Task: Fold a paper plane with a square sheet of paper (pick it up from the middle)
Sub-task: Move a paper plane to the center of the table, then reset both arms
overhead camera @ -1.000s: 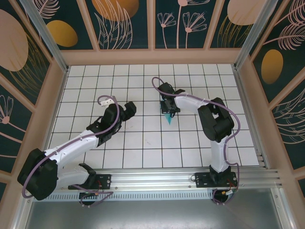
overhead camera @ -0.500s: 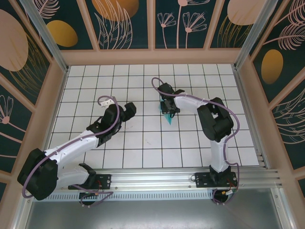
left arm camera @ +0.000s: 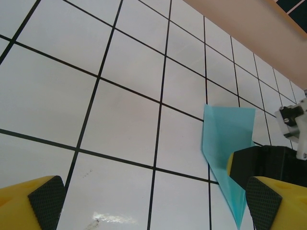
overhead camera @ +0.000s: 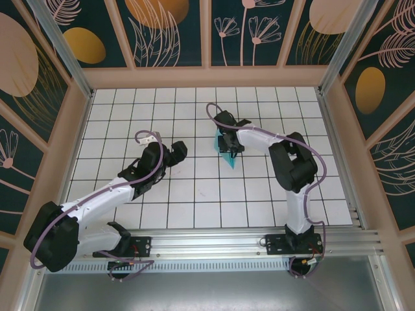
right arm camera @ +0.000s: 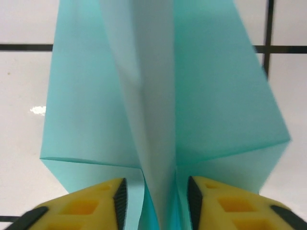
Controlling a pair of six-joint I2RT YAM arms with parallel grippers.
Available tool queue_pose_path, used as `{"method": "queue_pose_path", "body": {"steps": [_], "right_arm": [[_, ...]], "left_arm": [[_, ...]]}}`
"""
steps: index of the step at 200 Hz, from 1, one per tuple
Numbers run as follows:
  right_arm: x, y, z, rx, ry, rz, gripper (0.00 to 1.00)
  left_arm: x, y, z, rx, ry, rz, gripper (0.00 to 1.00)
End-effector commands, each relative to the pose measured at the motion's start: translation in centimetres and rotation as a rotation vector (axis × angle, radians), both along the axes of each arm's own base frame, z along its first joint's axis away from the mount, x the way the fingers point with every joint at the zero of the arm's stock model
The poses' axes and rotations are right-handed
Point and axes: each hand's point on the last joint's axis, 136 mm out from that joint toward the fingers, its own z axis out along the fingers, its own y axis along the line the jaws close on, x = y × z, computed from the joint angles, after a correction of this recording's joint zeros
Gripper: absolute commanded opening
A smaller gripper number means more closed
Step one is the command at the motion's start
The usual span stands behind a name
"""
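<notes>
The white, black-gridded tabletop (overhead camera: pixel 194 194) has open tiles on every side, its peach walls (overhead camera: pixel 207 76) well away. The left gripper (overhead camera: pixel 177 151) gapes wide near the middle. The right gripper (overhead camera: pixel 225 144) has its jaws slightly apart astride the raised crease of the narrow turquoise paper plane (overhead camera: pixel 229 162), partly hiding its wide end mid-tabletop

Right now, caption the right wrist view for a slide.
Right gripper, jaws parted, straddling the raised centre fold of the turquoise paper plane.

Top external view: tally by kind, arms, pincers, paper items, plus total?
Arms: 2 (left arm, right arm)
Pincers: 2 (left pincer, right pincer)
Turquoise paper plane: 1
Total: 5
</notes>
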Motion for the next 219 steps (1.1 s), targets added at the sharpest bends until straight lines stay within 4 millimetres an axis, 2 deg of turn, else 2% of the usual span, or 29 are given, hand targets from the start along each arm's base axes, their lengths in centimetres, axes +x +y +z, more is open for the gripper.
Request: {"method": "queue_pose_path", "body": {"steps": [1,23,38,63,73,81,84,89,110,120,131,160,179,204,219], "right_arm": [[0.4,-0.4,5.4,0.013,-0.089,-0.019,0.48],[0.3,-1.3,8.9,0.034,-0.177,-0.050,0.54],[0.2,-2.4,12.5,0.051,-0.290,-0.077,0.57],[-0.5,-7.1,17.7,0.021,-0.529,-0.189,0.70],[-0.9,-9.9,19.0,-0.002,-0.614,-0.265,0.71],[-1.3,-12.1,19.4,-0.032,-0.687,-0.324,0.78],[-1.6,-12.5,19.1,-0.037,-0.706,-0.326,0.80],[-1.5,-14.6,19.0,-0.047,-0.741,-0.374,0.83],[-2.0,-20.4,16.2,-0.114,-0.783,-0.459,0.86],[-2.1,-22.6,14.1,-0.125,-0.770,-0.486,0.87],[-2.0,-24.0,12.3,-0.127,-0.752,-0.478,0.86],[-1.6,-24.8,10.2,-0.085,-0.837,-0.392,0.88],[-1.7,-24.3,10.4,-0.040,-0.958,-0.317,0.88],[-0.5,-23.9,9.6,-0.010,-0.991,-0.236,0.87],[0.1,-23.3,8.9,0.024,-0.995,-0.167,0.86]], "left_arm": [[0.0,0.0,0.1,0.024,-0.010,-0.024,0.99],[0.0,0.7,0.5,0.058,-0.030,-0.007,0.99],[0.1,1.6,1.1,0.104,-0.055,0.016,0.99],[0.2,4.4,2.7,0.225,-0.122,0.107,0.98],[0.1,6.3,3.7,0.295,-0.163,0.176,0.99],[0.0,7.9,4.5,0.355,-0.200,0.226,0.98],[-0.1,8.4,4.8,0.376,-0.214,0.243,0.99],[-0.1,9.3,5.3,0.408,-0.237,0.272,0.98],[-0.6,13.4,6.3,0.549,-0.274,0.403,0.98],[-0.9,15.1,6.6,0.602,-0.278,0.461,0.99],[-0.9,16.2,6.5,0.632,-0.293,0.482,0.98],[-0.1,18.0,4.7,0.675,-0.294,0.495,0.99],[0.7,19.0,2.9,0.669,-0.274,0.502,0.99],[1.4,19.1,3.3,0.721,-0.310,0.498,0.99],[1.8,19.4,2.7,0.764,-0.338,0.478,0.99]]}}
